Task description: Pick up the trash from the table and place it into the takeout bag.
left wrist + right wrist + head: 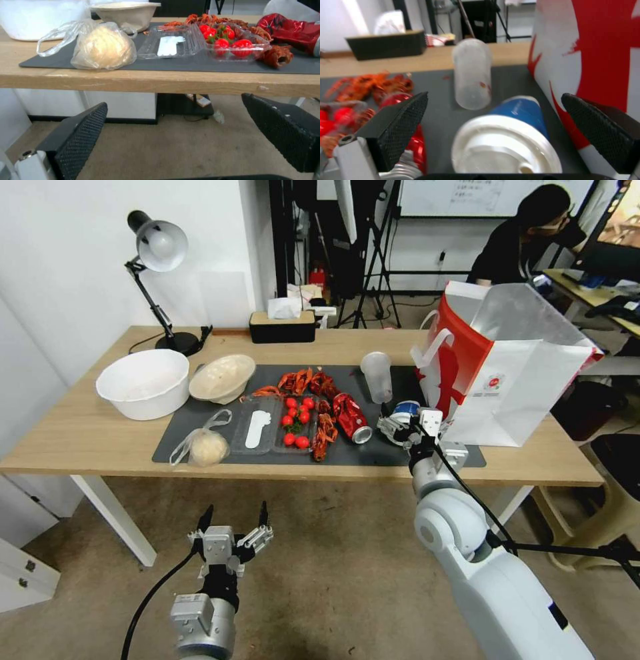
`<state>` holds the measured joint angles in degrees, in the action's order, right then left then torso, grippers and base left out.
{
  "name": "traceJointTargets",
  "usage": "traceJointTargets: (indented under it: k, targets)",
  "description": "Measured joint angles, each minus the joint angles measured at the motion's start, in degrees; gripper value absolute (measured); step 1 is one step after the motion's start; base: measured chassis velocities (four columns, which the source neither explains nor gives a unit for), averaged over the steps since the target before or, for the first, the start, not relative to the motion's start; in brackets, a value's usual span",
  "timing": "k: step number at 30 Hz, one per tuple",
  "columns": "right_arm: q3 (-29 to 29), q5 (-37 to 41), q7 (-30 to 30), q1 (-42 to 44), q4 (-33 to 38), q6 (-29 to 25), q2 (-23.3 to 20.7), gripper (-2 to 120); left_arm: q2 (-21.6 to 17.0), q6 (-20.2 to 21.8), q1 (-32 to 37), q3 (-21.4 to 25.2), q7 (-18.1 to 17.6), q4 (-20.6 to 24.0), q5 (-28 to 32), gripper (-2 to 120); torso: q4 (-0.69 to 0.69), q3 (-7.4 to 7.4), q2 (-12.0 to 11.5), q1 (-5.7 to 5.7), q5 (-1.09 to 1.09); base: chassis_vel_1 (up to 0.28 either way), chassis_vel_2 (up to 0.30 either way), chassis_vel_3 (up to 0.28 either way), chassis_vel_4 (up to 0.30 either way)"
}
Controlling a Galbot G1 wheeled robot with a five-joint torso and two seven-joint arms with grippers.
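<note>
On the table [80, 437], the blue-and-white lidded cup [405, 411] lies on its side beside the takeout bag [507, 373]. My right gripper [402, 429] is open at the cup. In the right wrist view the cup [510, 140] lies between the spread fingers of that gripper [495, 96], with its lid toward the camera. Beyond it are the clear plastic cup [471, 75], the red can [411, 142] and the bag [596, 50]. My left gripper [233, 521] hangs open below the table's front edge. Its wrist view faces the plastic bag with the beige lump [100, 47] and the beige bowl [126, 12].
A clear clamshell with red tomatoes [293, 423] and red crayfish shells [308, 380] lie mid-mat. A big white bowl [143, 383], a desk lamp [157, 253] and a black tissue box [282, 327] stand at the left and back. A person sits at a desk behind.
</note>
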<state>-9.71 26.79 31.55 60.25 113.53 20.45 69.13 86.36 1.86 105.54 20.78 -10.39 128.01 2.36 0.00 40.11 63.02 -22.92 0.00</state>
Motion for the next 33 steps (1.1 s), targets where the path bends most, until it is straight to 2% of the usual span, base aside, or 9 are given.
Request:
traceJointTargets:
  k: [14,33]
  targets:
    - [0.43,0.7,3.1,-0.45,-1.93,3.23,1.62,100,0.07,-0.45,-0.43,-0.18,-0.1,-0.64,0.9,100,0.0,0.0,0.0,0.0,0.0,0.0,0.0,0.0,0.0]
    - [0.07,0.4,3.74,0.48,-3.54,3.25,3.45,100,-0.29,-1.66,0.01,-0.02,-0.45,-0.82,2.19,100,0.0,0.0,0.01,0.0,0.01,0.0,0.0,0.0,0.0]
